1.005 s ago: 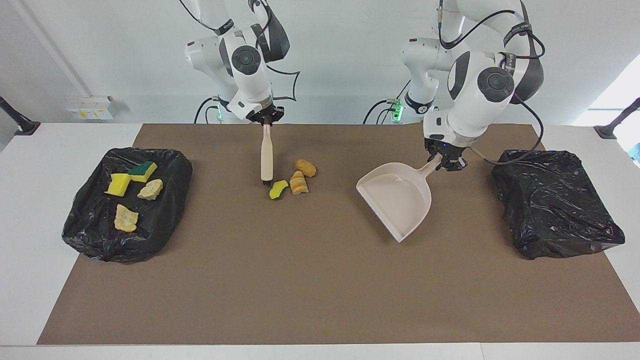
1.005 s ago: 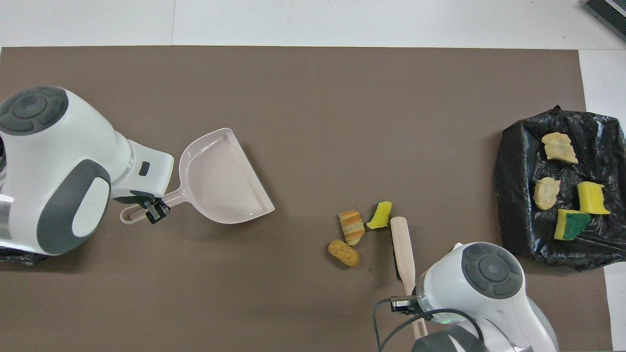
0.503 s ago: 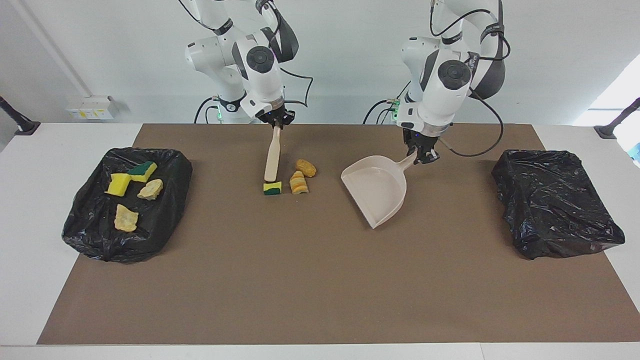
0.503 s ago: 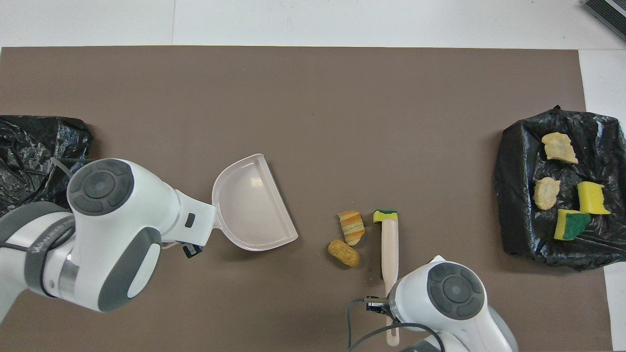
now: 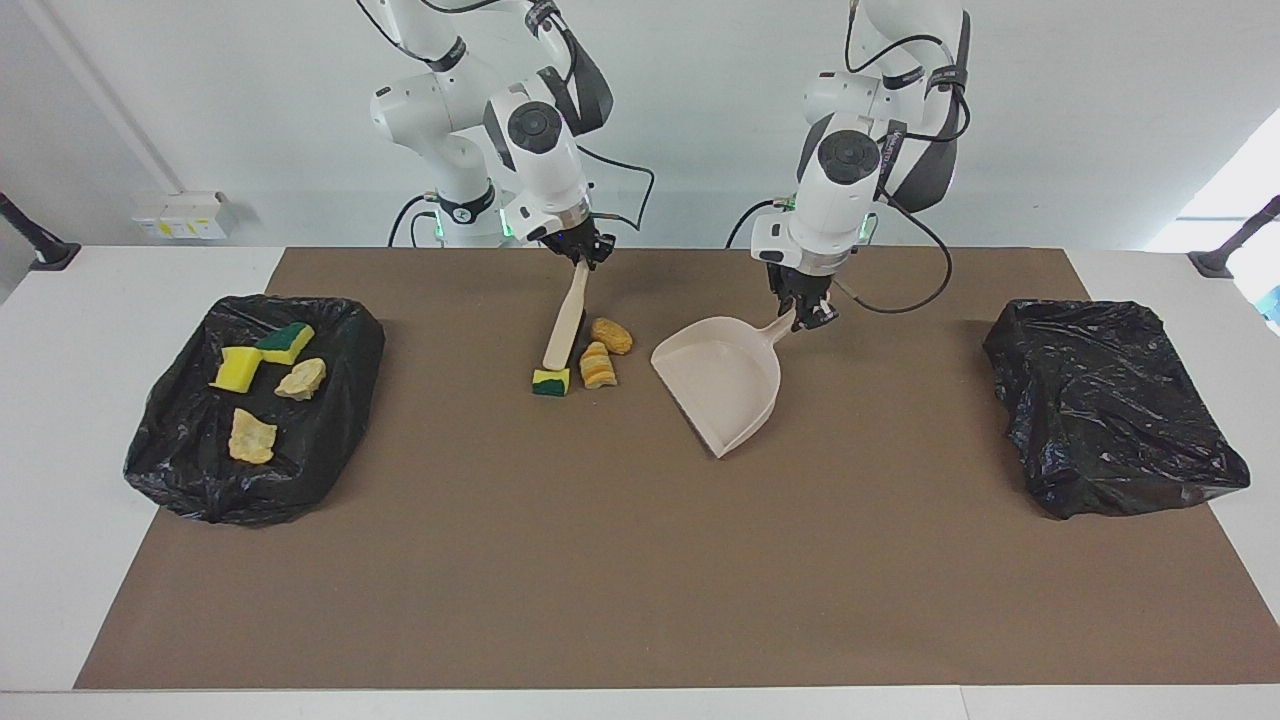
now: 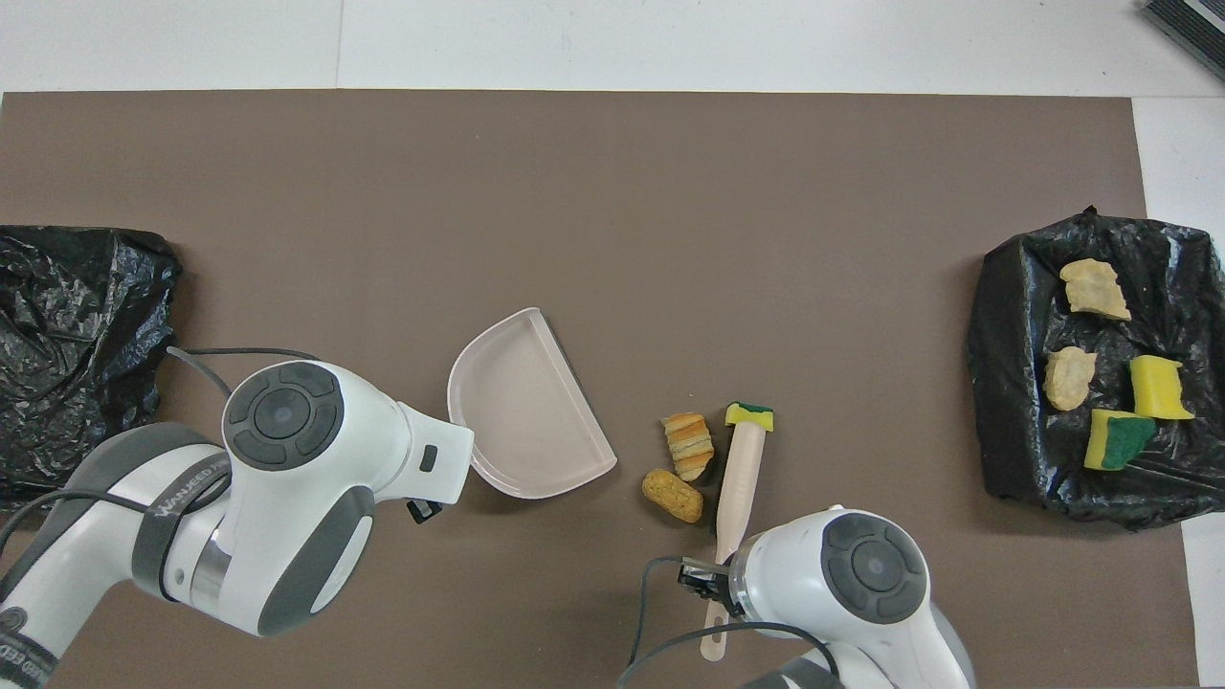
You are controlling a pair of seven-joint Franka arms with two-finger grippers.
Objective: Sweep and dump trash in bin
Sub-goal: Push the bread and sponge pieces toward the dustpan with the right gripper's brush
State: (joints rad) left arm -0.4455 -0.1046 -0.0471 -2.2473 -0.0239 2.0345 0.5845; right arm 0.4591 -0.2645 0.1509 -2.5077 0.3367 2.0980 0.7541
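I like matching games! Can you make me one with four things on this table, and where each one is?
Things:
1. brush
2. dustpan
3. green-backed sponge piece
4. yellow sponge piece

Places:
A. in the black bag with trash
B. held by the left hand
C. on the mat at the brush's tip
D. held by the right hand

Pairs: 1-D, 2-B, 3-C, 4-A

White table, brown mat; bags, trash atop.
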